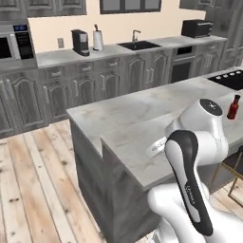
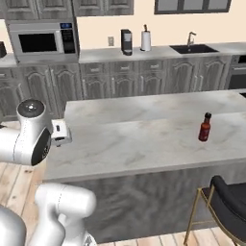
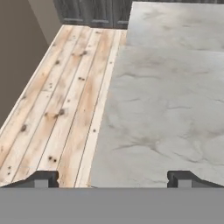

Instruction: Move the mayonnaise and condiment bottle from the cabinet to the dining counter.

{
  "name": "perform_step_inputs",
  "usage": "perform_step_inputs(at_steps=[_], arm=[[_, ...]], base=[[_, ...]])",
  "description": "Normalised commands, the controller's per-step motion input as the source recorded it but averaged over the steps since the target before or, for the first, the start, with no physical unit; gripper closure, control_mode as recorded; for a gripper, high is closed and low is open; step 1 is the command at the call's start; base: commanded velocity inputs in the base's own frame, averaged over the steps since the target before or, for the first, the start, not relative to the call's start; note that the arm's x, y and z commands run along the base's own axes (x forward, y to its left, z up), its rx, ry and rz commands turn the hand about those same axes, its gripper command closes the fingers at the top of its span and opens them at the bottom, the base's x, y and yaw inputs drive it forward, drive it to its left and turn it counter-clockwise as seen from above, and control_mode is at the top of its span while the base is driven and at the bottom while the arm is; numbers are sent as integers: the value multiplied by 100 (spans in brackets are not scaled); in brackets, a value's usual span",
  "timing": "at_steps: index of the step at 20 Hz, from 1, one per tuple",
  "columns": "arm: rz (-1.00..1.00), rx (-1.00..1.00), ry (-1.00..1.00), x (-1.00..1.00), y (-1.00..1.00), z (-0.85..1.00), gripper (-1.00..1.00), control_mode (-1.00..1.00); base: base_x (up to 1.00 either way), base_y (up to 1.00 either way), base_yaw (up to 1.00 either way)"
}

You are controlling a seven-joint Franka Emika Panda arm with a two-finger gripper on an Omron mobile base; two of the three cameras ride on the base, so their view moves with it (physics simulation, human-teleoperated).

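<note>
The condiment bottle (image 1: 233, 107) (image 2: 204, 127), slim and dark red with a black cap, stands upright on the dining counter (image 1: 142, 114) (image 2: 139, 139), towards its stool side. My gripper (image 3: 113, 177) hangs open over the counter's near end, by the edge above the wooden floor, with nothing between its fingertips (image 3: 41, 177). The bottle is well off to the right of my hand (image 2: 60, 131). The mayonnaise is out of view. Upper wall cabinets (image 2: 72, 6) with shut doors run along the top of the back wall.
A black-seated stool with gold legs (image 2: 226, 197) stands at the counter's right front. A black cooktop (image 1: 230, 78) sits in the far counter. The back worktop carries a coffee machine (image 1: 80, 42), a paper towel roll (image 1: 98, 40), a sink (image 1: 137, 45) and a toaster oven.
</note>
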Motion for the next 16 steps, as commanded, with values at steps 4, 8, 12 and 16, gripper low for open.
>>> perform_step_inputs(at_steps=[4, 8, 12, 16], arm=[[0, 0, 0, 0, 0, 0, -100, 100], [0, 0, 0, 0, 0, 0, -100, 100], [0, 0, 0, 0, 0, 0, -100, 100], [0, 0, 0, 0, 0, 0, -100, 100]], base=[[-2, 100, 0], [13, 100, -4], [60, 100, -19], [66, 100, -31]])
